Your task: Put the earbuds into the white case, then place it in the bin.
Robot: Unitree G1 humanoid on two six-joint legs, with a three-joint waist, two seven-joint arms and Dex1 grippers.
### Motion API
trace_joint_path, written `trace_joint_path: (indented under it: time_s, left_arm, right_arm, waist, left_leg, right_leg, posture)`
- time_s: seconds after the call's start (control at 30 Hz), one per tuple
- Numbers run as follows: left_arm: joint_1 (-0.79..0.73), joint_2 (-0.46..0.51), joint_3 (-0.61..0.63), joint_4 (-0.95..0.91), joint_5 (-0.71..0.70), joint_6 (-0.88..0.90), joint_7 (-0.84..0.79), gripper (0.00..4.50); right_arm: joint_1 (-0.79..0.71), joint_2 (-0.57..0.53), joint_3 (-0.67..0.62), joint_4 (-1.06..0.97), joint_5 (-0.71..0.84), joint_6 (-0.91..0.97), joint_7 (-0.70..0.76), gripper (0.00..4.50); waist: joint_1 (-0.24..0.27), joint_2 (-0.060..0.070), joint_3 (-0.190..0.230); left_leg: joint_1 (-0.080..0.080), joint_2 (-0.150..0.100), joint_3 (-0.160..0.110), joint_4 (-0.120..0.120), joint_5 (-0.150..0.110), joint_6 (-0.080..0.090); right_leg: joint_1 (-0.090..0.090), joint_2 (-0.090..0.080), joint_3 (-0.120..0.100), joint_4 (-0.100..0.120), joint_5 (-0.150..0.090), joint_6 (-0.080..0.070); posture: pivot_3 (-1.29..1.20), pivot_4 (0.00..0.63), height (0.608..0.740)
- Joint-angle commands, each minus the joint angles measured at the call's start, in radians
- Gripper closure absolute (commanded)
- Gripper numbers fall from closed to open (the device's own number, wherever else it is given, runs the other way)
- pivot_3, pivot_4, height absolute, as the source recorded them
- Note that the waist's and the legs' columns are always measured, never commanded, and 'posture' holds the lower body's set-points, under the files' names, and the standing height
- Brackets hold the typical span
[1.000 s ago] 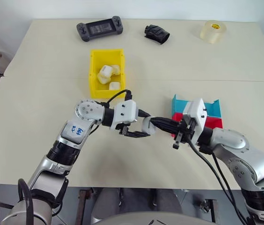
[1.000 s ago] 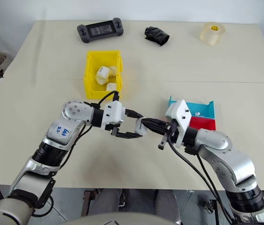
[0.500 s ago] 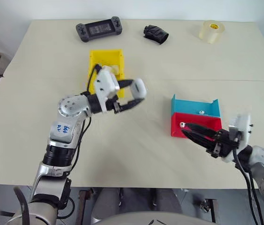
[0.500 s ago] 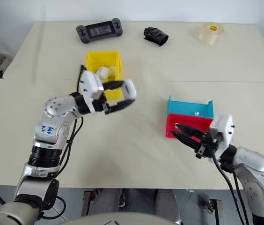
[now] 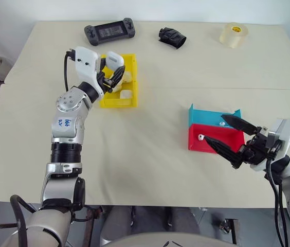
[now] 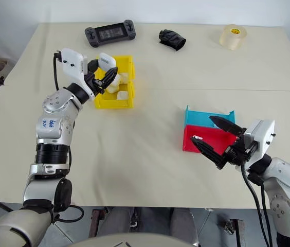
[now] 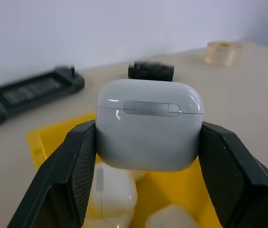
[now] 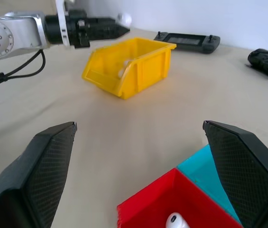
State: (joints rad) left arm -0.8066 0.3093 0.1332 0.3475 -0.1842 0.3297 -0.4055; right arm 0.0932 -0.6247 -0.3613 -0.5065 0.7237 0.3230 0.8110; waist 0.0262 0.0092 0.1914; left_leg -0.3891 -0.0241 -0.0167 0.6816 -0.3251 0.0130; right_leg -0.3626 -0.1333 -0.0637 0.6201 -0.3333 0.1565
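Since a second ago, the white case [image 7: 149, 124] is carried by the clamping left gripper [image 5: 112, 71] to the bin [image 5: 130, 99], at the spread-fingered right gripper's [image 5: 234, 141] ten o'clock.

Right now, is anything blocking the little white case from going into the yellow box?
Nothing visible does. The left gripper holds the white case closed, just over the bin, whose top is open with other white cases inside.

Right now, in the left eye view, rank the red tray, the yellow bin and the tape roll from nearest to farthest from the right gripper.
From the right gripper:
1. Red tray, just beside its fingertips.
2. Tape roll, at the table's far right edge.
3. Yellow bin, across the table to the left.
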Motion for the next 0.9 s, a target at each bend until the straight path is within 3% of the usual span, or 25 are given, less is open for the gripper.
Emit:
trace_joint_path:
  time_s: [0.03, 0.1, 0.13, 0.3, 0.43, 0.63, 0.8, 0.9]
  left_arm:
    - [-0.035, 0.014, -0.008, -0.016, -0.016, 0.010, -0.028, 0.69]
    - [-0.029, 0.014, -0.016, -0.042, -0.017, -0.015, -0.048, 0.04]
    - [-0.020, 0.012, -0.016, -0.066, -0.029, -0.042, -0.072, 0.01]
    - [0.106, 0.062, -0.013, -0.250, -0.113, -0.087, -0.243, 0.01]
    - [0.281, 0.193, -0.032, -0.387, -0.178, -0.126, -0.481, 0.01]
    - [0.474, 0.318, 0.050, -0.349, -0.285, -0.274, -0.756, 0.01]
    - [0.581, 0.359, 0.139, -0.344, -0.363, -0.296, -0.833, 0.01]
    - [0.619, 0.372, 0.154, -0.382, -0.337, -0.310, -0.809, 0.01]
  right_arm:
    - [-0.013, 0.003, -0.008, -0.045, 0.006, -0.013, -0.024, 0.00]
    - [-0.014, 0.009, -0.004, -0.051, 0.009, -0.011, -0.034, 0.00]
    - [-0.012, 0.010, -0.001, -0.053, 0.008, -0.013, -0.036, 0.00]
    - [-0.009, 0.005, 0.003, -0.044, 0.011, -0.011, -0.027, 0.00]
    - [-0.023, -0.013, 0.005, -0.013, 0.008, -0.013, 0.006, 0.00]
    - [-0.053, -0.041, 0.003, 0.040, 0.003, -0.016, 0.057, 0.00]
    - [-0.035, -0.103, -0.035, 0.069, 0.006, -0.006, 0.122, 0.00]
    - [-0.018, -0.137, -0.058, 0.091, 0.008, -0.008, 0.161, 0.00]
  waist:
    - [-0.001, 0.000, 0.000]
    - [0.000, 0.000, 0.000]
    - [0.000, 0.000, 0.000]
    - [-0.004, 0.000, 0.000]
    - [-0.016, 0.000, 0.000]
    - [-0.011, 0.000, 0.000]
    - [-0.001, 0.000, 0.000]
    - [-0.001, 0.000, 0.000]
  left_leg:
    - [0.000, 0.000, 0.000, 0.000, 0.000, 0.000]
    - [0.000, 0.000, 0.000, 0.000, 0.000, 0.000]
    - [0.000, 0.000, 0.000, 0.000, 0.000, 0.000]
    - [0.000, 0.001, 0.000, 0.000, 0.000, 0.000]
    - [0.002, 0.002, 0.002, -0.002, 0.001, -0.001]
    - [0.002, 0.006, 0.000, -0.002, 0.001, -0.001]
    - [0.002, 0.005, 0.000, -0.002, 0.000, 0.000]
    - [0.002, 0.005, 0.000, -0.002, 0.000, 0.000]
  right_leg:
    - [0.000, 0.000, 0.000, 0.000, 0.000, 0.000]
    - [0.000, 0.000, 0.000, 0.000, 0.000, 0.000]
    - [0.000, 0.000, 0.000, 0.000, 0.000, 0.000]
    - [0.000, 0.000, 0.000, 0.000, 0.000, 0.000]
    - [0.000, 0.001, 0.001, 0.000, 0.000, -0.001]
    - [0.001, 0.000, 0.001, 0.000, -0.001, -0.002]
    - [0.002, -0.002, 0.001, -0.001, -0.001, -0.002]
    - [0.002, -0.002, 0.000, -0.001, -0.001, -0.002]
  posture:
    - [0.00, 0.150, 0.740]
    - [0.00, 0.150, 0.740]
    - [0.00, 0.150, 0.740]
    - [0.00, 0.150, 0.740]
    - [0.00, 0.150, 0.740]
    - [0.00, 0.150, 0.740]
    - [0.00, 0.150, 0.740]
    - [0.00, 0.150, 0.740]
